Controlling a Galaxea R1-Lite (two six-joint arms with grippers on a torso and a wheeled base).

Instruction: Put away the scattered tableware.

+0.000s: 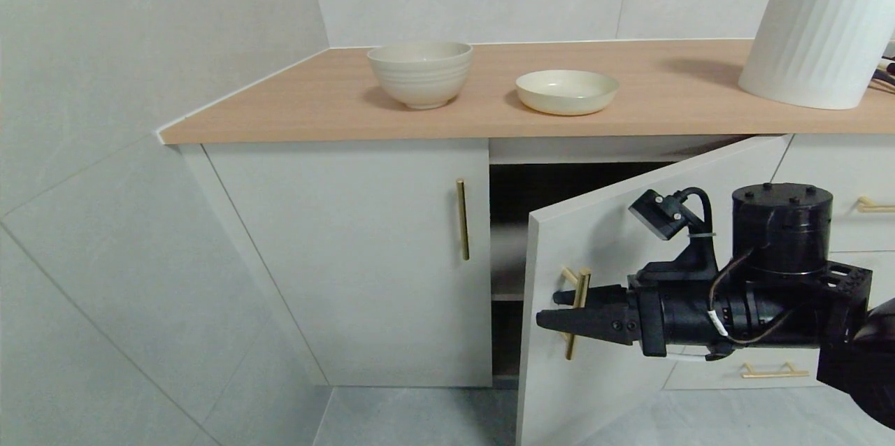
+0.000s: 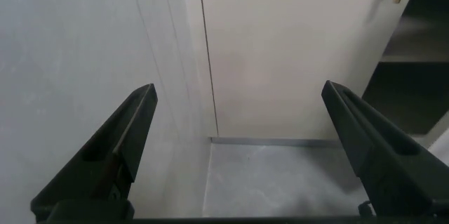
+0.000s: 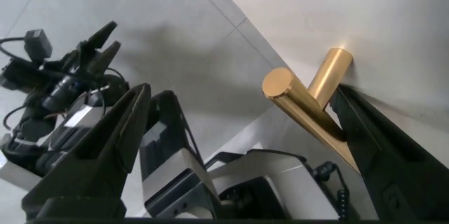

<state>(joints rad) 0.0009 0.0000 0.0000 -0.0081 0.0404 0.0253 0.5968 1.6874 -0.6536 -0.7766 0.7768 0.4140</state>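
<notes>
L claw (image 2: 237, 90) hung wide open w/ nothing btwn its fingers, facing the lower part of the shut L door (image 2: 280, 48) and the floor (image 2: 280, 175). In head view that door took up the ctr-left of the frame, its L handle (image 1: 462, 219) upright near the right edge. Above, on the counter (image 1: 294, 107) in the upper middle, the bowl (image 1: 420, 73) stood upright. The dish (image 1: 567, 91) sat near it to the right, not touching. Both were out on the counter, not in the cabinet. Below the dish the cabinet opening (image 1: 559, 184) was dark, w/ a shelf (image 1: 507, 296) inside. R door (image 1: 629, 271) stood part open, lower ctr-right. R claw (image 1: 570, 307), lower right, was spread open around the R handle (image 1: 577, 292), one finger each side. Wrist view showed the bar close to one finger and the other finger well clear, so not clamped. The vase (image 1: 825, 19), white and ribbed, stood on the counter at upper right.
</notes>
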